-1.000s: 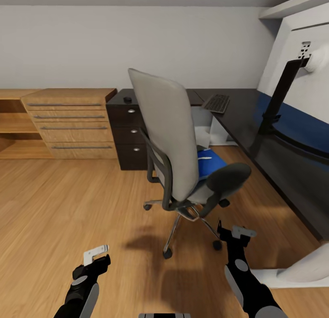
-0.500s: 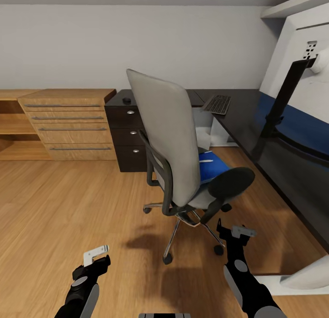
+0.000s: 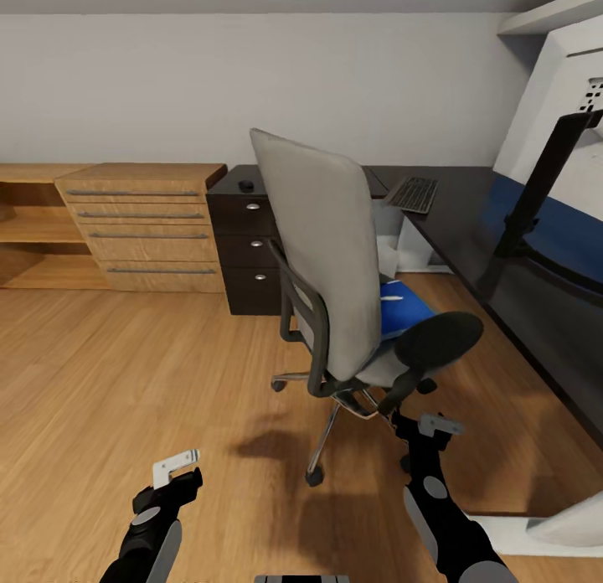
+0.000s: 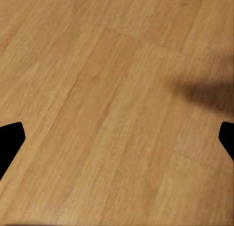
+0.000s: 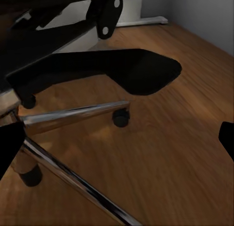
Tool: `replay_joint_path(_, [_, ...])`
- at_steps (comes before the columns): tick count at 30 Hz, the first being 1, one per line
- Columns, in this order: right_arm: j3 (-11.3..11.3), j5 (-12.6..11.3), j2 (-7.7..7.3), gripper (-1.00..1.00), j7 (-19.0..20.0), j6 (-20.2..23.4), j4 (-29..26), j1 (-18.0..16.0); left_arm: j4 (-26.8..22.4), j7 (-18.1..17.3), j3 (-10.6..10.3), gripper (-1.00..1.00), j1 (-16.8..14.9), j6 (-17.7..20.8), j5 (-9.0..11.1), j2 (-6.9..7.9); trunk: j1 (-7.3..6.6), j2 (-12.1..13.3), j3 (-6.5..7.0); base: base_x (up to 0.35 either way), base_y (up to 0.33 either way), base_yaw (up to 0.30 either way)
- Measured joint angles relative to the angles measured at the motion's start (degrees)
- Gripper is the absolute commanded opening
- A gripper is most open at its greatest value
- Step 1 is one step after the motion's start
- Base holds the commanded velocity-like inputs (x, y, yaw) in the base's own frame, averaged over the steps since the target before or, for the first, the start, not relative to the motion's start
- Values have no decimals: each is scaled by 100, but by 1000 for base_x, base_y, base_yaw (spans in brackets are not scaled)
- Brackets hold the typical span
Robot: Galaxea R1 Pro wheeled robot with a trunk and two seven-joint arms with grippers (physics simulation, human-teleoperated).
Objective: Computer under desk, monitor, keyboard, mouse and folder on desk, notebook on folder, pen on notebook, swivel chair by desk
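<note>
Right arm (image 3: 429,426) low beside swivel chair (image 3: 335,269)

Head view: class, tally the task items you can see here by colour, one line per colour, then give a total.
Black: 4 - desk, keyboard, mouse, monitor
Grey: 1 - swivel chair
Blue: 1 - folder
White: 1 - pen
Total: 7

Both arms reach forward and low over the floor, the left hand (image 3: 177,470) and the right hand (image 3: 425,425) each empty with fingers spread apart.
</note>
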Motion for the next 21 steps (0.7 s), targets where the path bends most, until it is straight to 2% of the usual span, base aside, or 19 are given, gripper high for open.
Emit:
replay_joint_path(12, [0, -2, 15, 100, 0, -2, 1, 2, 5, 0, 0, 100, -1, 0, 6, 7, 0, 0, 58, -1, 1, 228])
replay_joint_path(21, [-2, -8, 28, 100, -4, -39, -9, 8, 6, 0, 0, 100, -1, 0, 6, 0, 0, 0, 102, -97, 89, 230])
